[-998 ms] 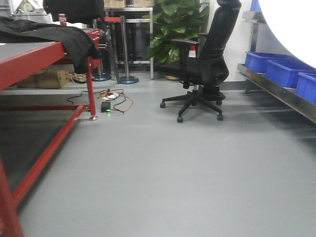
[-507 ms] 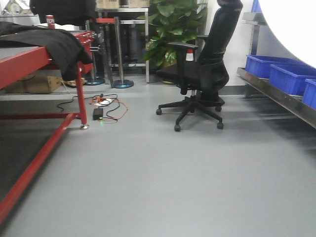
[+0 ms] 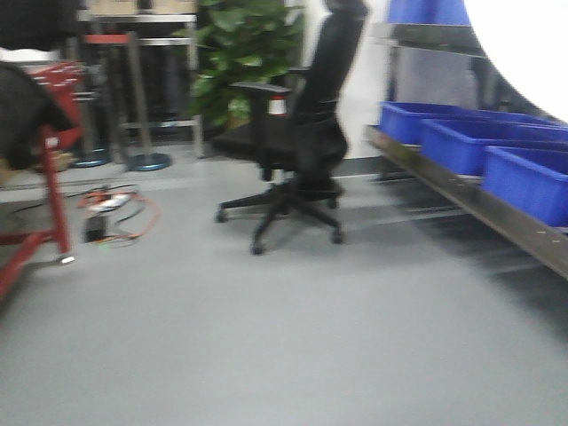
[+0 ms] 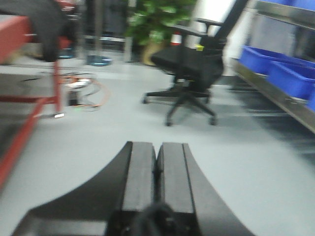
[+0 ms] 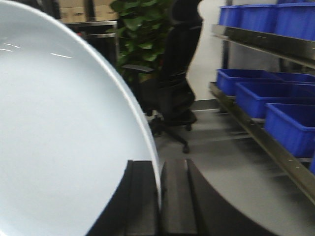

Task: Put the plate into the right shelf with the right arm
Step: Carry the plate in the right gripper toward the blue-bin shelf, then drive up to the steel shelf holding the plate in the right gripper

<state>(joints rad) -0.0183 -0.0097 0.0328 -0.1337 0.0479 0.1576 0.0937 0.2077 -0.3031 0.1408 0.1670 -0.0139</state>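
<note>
Right fingers (image 5: 176,196) clamp the rim of the glossy white round plate (image 5: 64,132), probably so it can slide in. Shiny stainless steel shelf (image 3: 532,244) with blue bins (image 3: 524,182) stands right, well apart. Left fingers (image 4: 142,172) pressed together, empty.
</note>
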